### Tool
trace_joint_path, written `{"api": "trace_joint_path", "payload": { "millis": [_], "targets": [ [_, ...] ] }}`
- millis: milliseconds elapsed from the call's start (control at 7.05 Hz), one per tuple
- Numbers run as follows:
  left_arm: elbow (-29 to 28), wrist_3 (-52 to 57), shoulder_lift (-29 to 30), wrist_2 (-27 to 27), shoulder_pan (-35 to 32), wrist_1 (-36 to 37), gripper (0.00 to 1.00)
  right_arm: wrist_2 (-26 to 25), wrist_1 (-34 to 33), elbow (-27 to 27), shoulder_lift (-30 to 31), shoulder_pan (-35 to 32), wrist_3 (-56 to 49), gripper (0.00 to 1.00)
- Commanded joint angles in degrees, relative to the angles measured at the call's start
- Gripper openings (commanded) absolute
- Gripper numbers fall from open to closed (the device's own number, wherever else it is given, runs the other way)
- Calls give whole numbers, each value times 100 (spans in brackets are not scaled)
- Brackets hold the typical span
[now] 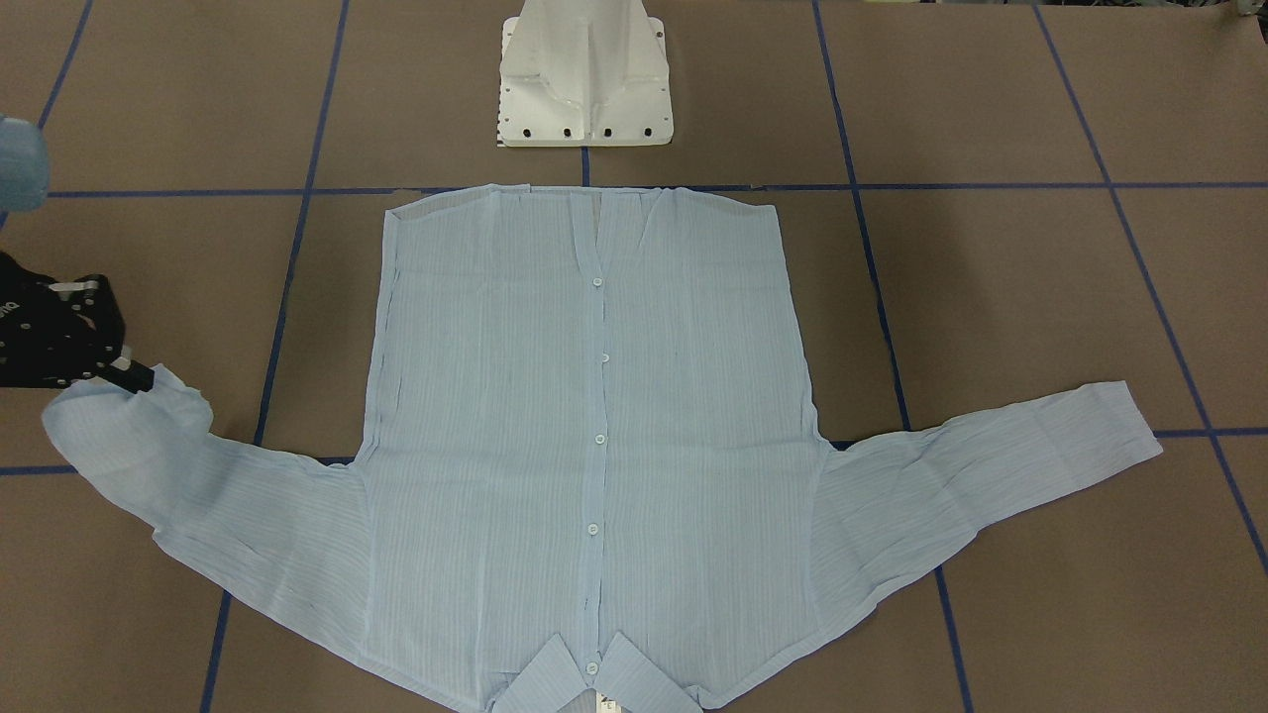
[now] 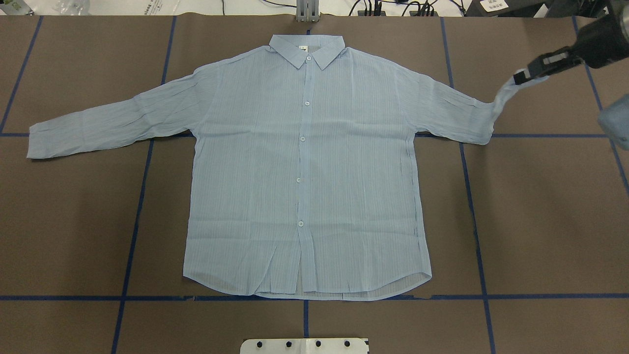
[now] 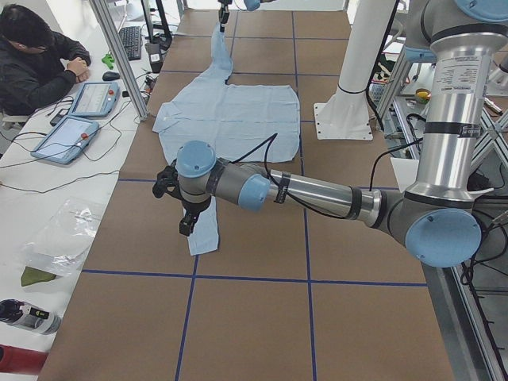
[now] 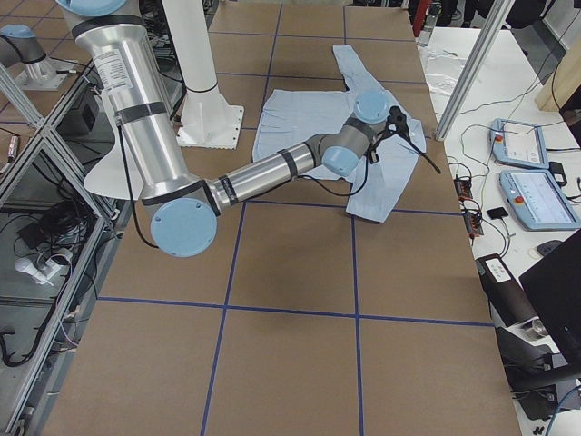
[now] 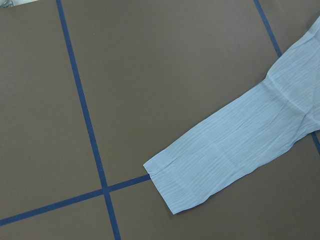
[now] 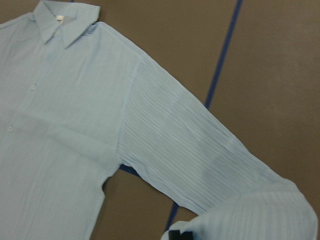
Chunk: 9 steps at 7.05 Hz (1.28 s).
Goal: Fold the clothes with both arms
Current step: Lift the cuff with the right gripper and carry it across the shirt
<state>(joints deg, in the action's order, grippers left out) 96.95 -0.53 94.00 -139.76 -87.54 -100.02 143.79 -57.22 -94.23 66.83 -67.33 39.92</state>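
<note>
The shirt point(image 2: 304, 172) is spread flat and button-side up on the brown table point(image 2: 540, 221), in front of the white base point(image 1: 584, 79). Its long axis, from collar point(image 2: 307, 49) to hem point(image 2: 304, 293), is set straight away from the robot: the collar is pointed at the far edge and the hem is laid nearest the base. The 2 sleeves are stretched out sideways, across that axis. In the overhead and front-facing views only the right gripper point(image 2: 522, 77) is shown. It is clenched on the cuff of the right sleeve point(image 2: 442, 113), and that cuff is held up off the table while the rest of the sleeve is left lying. The left sleeve point(image 2: 113, 123) is seen flat along its whole length there. The left gripper point(image 3: 187, 222) is shown only in the view from the table's left end, where it is hung fingers-down over the near cuff; whether it is released or clenched cannot be told. In the left wrist view that cuff is seen flat beside a crossing of blue tape lines point(image 5: 95, 145). In the right wrist view 2 black fingertips are seen at the bottom edge, against the bunched cuff. A seated person point(image 3: 36, 67) is shown only in the left-end view, beside the table.
</note>
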Motion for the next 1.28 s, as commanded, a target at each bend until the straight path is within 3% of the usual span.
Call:
{"api": "trace_joint_path", "payload": {
  "millis": [0, 142, 426, 851, 1135],
  "targets": [
    [-70, 9, -48, 1, 0, -9, 100, -602, 9, 377, -1352, 717, 728, 0],
    [-132, 18, -57, 1, 0, -18, 100, -1172, 9, 709, -1914, 1182, 737, 0],
    [-159, 36, -75, 1, -18, -18, 100, -1729, 1, 1439, -2778, 1721, 737, 0],
    [-255, 27, -92, 1, 0, -18, 100, -2679, 9, 2020, -2992, 2521, 728, 0],
    [-264, 36, -92, 1, 0, -18, 100, -3284, 18, 3035, -3524, 3004, 728, 0]
  ]
}}
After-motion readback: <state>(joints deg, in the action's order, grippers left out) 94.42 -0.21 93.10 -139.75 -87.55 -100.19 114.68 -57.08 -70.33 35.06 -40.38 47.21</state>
